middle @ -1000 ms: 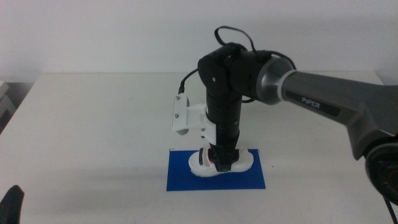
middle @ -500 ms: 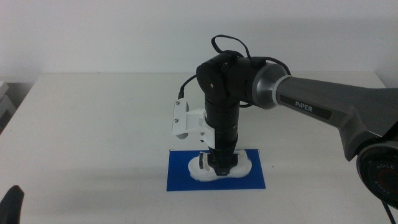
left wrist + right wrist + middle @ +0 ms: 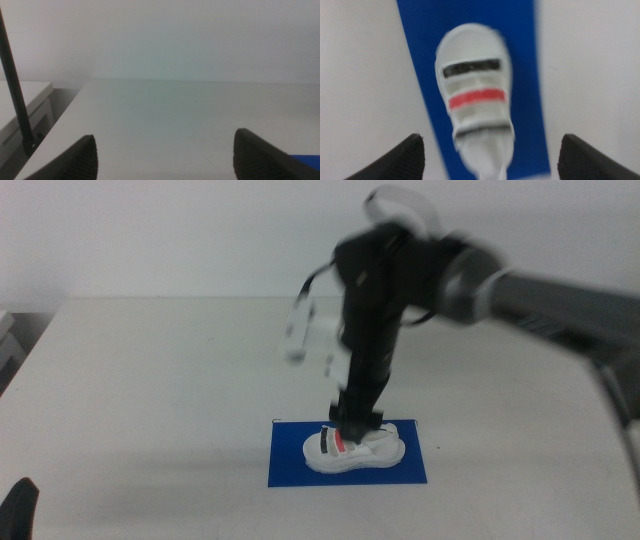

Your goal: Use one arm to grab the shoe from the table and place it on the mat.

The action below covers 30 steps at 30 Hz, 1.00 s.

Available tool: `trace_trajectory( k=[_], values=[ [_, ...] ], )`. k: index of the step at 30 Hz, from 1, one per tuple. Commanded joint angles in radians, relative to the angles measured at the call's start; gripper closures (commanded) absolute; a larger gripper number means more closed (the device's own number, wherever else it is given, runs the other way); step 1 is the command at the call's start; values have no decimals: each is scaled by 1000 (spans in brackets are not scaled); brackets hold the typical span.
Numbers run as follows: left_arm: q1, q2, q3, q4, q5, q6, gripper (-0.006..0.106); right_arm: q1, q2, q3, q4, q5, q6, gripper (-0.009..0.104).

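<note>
The white shoe (image 3: 354,449) with dark and red stripes lies on the dark blue mat (image 3: 290,465) at the front middle of the white table (image 3: 150,380). The right arm (image 3: 400,280) reaches in from the right, blurred by motion. Its gripper (image 3: 357,420) hangs just above the shoe, open and empty. In the right wrist view the shoe (image 3: 476,107) lies on the mat (image 3: 420,60) below and between the spread jaws of the gripper (image 3: 490,155). The left gripper (image 3: 162,155) waits open at the front left corner of the table, empty (image 3: 20,510).
A white box (image 3: 298,332) is fixed to the right arm's wrist. A pale wall runs behind the table. A black rod (image 3: 15,90) and a low white unit (image 3: 20,105) stand off the table's left edge.
The right gripper has let go of the shoe and risen straight up from it. The shoe stays flat on the mat. The left arm has not moved.
</note>
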<state>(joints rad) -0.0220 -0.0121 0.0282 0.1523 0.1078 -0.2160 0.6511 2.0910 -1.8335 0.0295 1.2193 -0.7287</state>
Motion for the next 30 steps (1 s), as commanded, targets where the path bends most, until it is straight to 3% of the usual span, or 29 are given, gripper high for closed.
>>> trace_trajectory(
  k=[1,7,13,25,30],
  values=[
    [-3,-14,9,0,-76,-4,8,-27,-174,13,24,38,115,13],
    [-3,-14,9,0,-76,-4,8,-118,-485,349,42,-314,379,16],
    [-3,-14,9,0,-76,-4,8,-263,-809,718,80,-620,532,21],
    [-3,-14,9,0,-76,-4,8,-330,-1350,1322,111,-1121,614,22],
    [-3,-14,9,0,-76,-4,8,-330,-1500,1476,111,-1198,635,22]
  ],
)
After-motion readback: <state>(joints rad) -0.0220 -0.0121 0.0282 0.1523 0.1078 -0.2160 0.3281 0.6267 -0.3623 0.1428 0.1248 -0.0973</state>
